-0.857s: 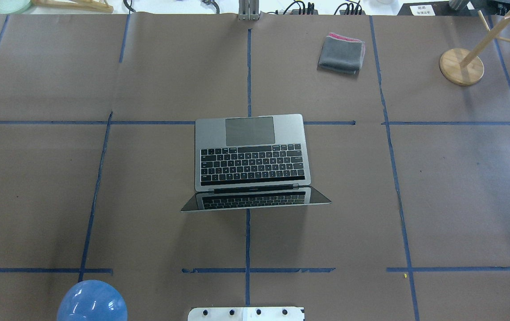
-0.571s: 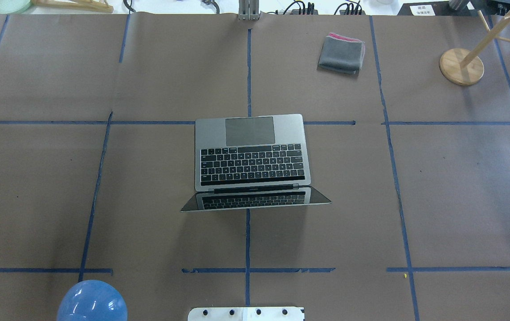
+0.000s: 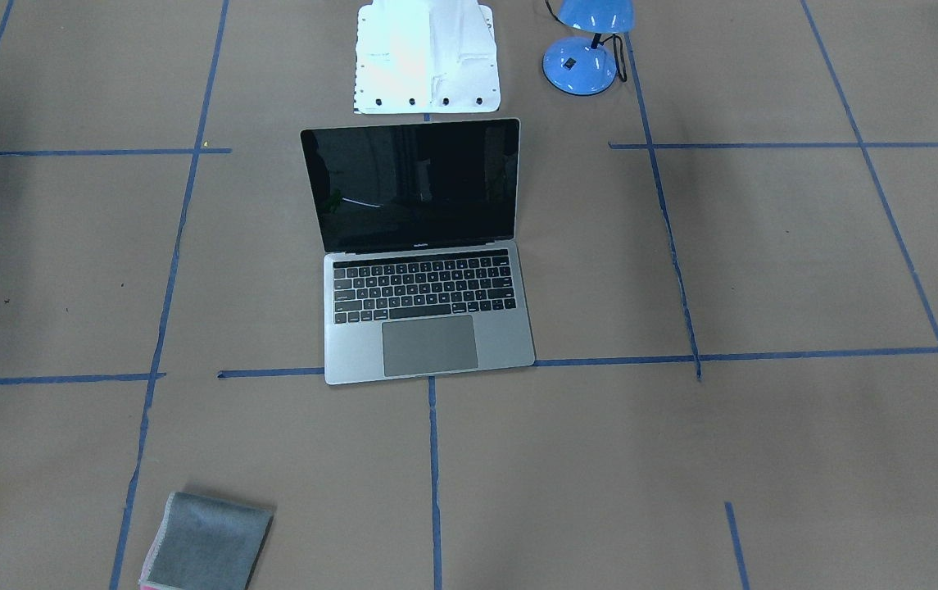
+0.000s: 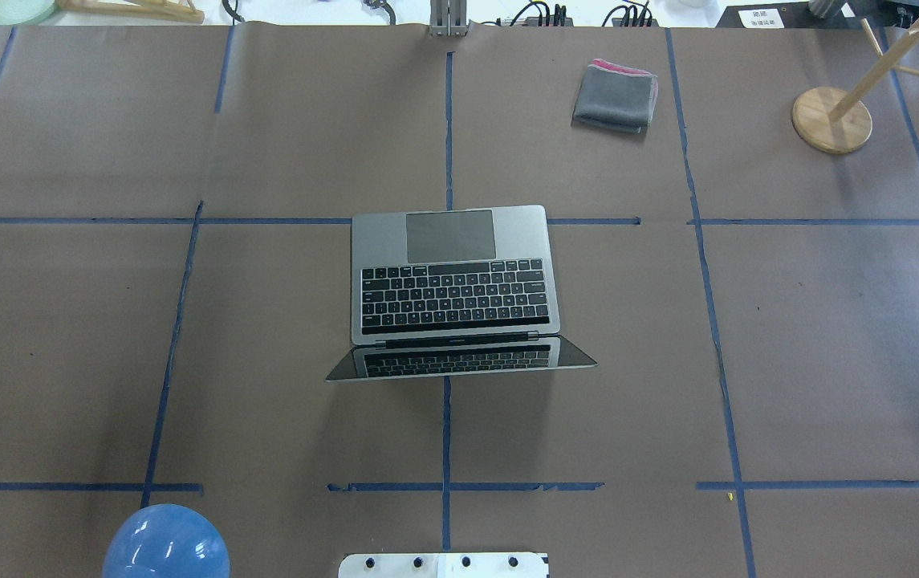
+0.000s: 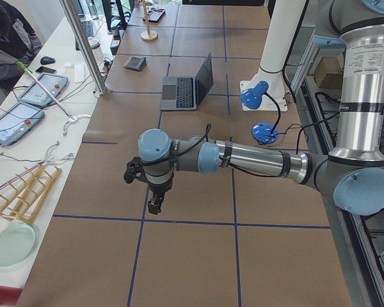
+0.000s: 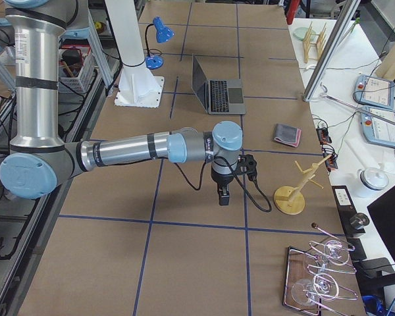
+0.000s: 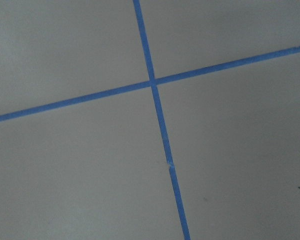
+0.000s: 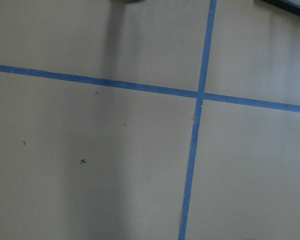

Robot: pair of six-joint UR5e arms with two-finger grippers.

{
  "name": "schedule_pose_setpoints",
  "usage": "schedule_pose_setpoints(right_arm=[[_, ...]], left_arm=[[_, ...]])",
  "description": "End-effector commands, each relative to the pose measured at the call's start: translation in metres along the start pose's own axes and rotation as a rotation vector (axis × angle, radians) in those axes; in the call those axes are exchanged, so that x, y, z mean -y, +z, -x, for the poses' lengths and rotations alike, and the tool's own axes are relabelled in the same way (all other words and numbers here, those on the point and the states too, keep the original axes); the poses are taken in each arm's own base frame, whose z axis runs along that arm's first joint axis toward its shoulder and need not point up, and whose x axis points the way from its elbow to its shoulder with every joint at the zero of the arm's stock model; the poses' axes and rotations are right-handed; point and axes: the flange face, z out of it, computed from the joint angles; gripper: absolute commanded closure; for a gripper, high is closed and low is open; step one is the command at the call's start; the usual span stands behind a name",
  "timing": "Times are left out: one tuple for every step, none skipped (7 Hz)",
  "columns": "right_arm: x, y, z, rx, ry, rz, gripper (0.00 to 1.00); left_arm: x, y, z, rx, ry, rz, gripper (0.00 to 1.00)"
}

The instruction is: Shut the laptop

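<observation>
The space-grey laptop [image 4: 453, 273] stands open in the middle of the table, its black screen [image 3: 415, 184] upright on the robot's side and its trackpad on the far side. It also shows in the exterior left view [image 5: 185, 86] and the exterior right view [image 6: 217, 89]. My left gripper [image 5: 155, 203] hangs over bare paper far to the laptop's left. My right gripper [image 6: 224, 196] hangs far to its right. Both show only in the side views, so I cannot tell whether they are open or shut. The wrist views show brown paper and blue tape, and the right one also the edge of a black tray and a bit of the wooden stand.
A folded grey cloth [image 4: 616, 96] lies at the far right of the laptop. A blue desk lamp [image 4: 164, 546] stands near the robot's base [image 3: 428, 57]. A wooden stand [image 4: 832, 119] is at the far right.
</observation>
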Motion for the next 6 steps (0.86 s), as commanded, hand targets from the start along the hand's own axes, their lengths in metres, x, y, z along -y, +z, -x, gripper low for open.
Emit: schedule_pose_setpoints(right_arm=[[0.008, -0.001, 0.058, 0.035, 0.034, -0.024, 0.00], [0.008, 0.001, 0.077, 0.120, 0.057, -0.069, 0.00], [0.009, 0.005, 0.104, 0.173, 0.082, -0.107, 0.00], [0.004, 0.016, 0.136, 0.231, 0.106, -0.134, 0.00], [-0.014, 0.030, 0.163, 0.302, 0.107, -0.152, 0.00], [-0.028, 0.037, 0.186, 0.371, 0.127, -0.154, 0.00]], left_arm=[[0.033, -0.015, -0.021, -0.032, 0.060, -0.109, 0.00], [0.042, -0.002, -0.050, -0.094, 0.030, -0.104, 0.00], [0.046, 0.018, -0.076, -0.115, 0.056, -0.118, 0.00], [0.054, 0.029, -0.109, -0.147, 0.039, -0.140, 0.00], [0.055, 0.050, -0.145, -0.206, 0.052, -0.139, 0.00], [0.054, 0.075, -0.193, -0.297, 0.051, -0.087, 0.00]])
